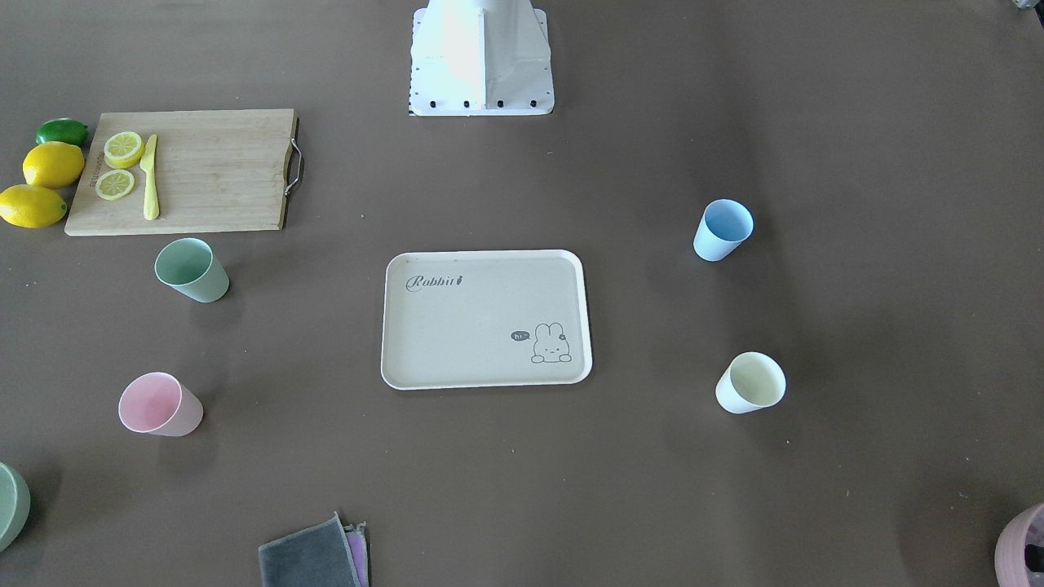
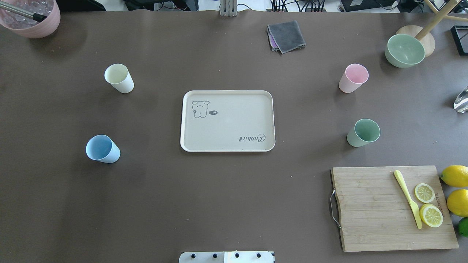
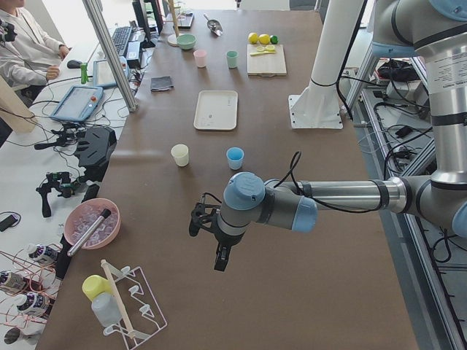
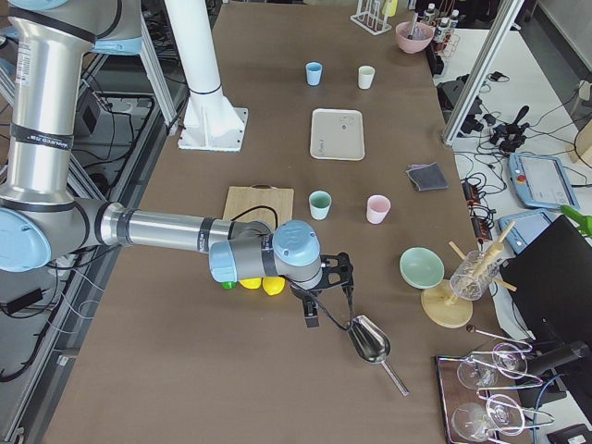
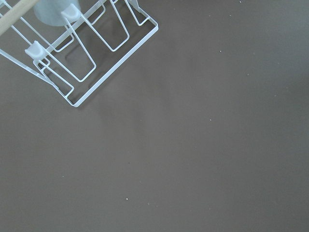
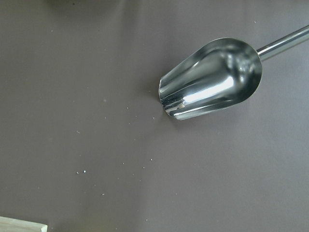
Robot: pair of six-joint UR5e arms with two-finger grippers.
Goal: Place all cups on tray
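- Flat cream-beige rectangular tray (image 2: 227, 120) with rounded corners, raised rim, "Rabbit" lettering and a bunny drawing: lies at the middle of the brown table (image 2: 219, 204), in front of the robot's base, with nothing on it.
- Pale cream-yellow tapered cup (image 2: 119, 78) and light blue tapered cup (image 2: 102, 149): both stand upright on the table on the robot's left side, well apart from the tray and from each other; the blue one is nearer the robot.
- Pink tapered cup (image 2: 353, 78) and mint green tapered cup (image 2: 363, 133): both stand upright on the table on the robot's right side, apart from the tray; the green one is nearer the robot, close to the far edge of the board.
- Wooden cutting board (image 2: 376, 208) with metal handle: carries two lemon slices (image 2: 427, 204) and a yellow plastic knife (image 2: 407, 199); whole lemons (image 2: 455, 176) lie just beside it.
- Left gripper (image 3: 208, 244): hangs over bare table beyond the left-hand cups, near a white wire rack (image 5: 82, 58); its fingers are wide open.
- Right gripper (image 4: 328, 305): hangs over the table past the lemons, near a shiny metal scoop (image 6: 212, 77); its fingers are likewise wide open.
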